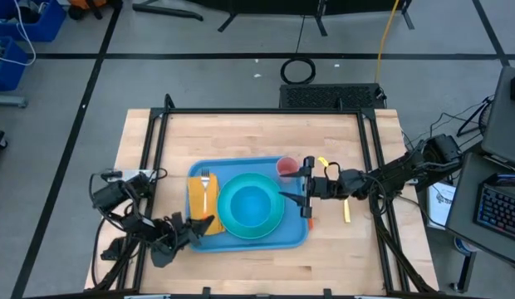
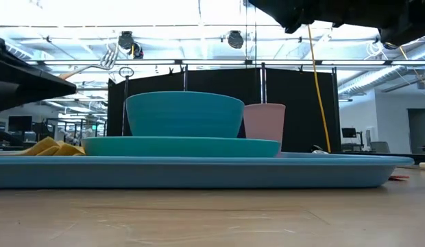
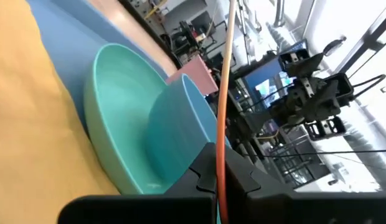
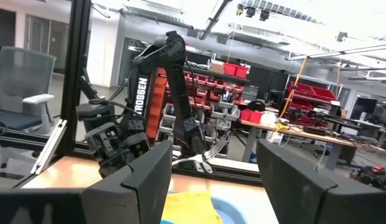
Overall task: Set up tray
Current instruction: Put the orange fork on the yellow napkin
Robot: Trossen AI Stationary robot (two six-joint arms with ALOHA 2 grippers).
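Note:
The light-blue tray (image 1: pixel 241 239) lies mid-table. On it sit a teal plate (image 1: pixel 274 220) carrying a teal bowl (image 2: pixel 184 113), a pink cup (image 1: pixel 286 168) at the far right corner, and an orange napkin (image 1: pixel 199 201) on the left side. My left gripper (image 1: pixel 203 224) reaches in level from the tray's near left corner, shut on a fork (image 1: pixel 205 179) that points over the napkin. My right gripper (image 1: pixel 307 188) hovers open over the tray's right rim beside the cup, nothing between its fingers (image 4: pixel 137 180). My left gripper pinches the fork's handle (image 3: pixel 223 149) between its two shut fingers. It comes in level from the table's near left, and the fork runs on forward from the fingertips. The fork is lifted clear, its tines (image 2: pixel 108 63) raised above the napkin.
Two yellow pieces (image 1: pixel 346 209) (image 1: pixel 324 162) lie on the wood just right of the tray, and a small red bit (image 1: pixel 310 223) lies by its right rim. A black frame (image 1: pixel 266 112) rings the table. Bare wood shows beyond the tray's far edge.

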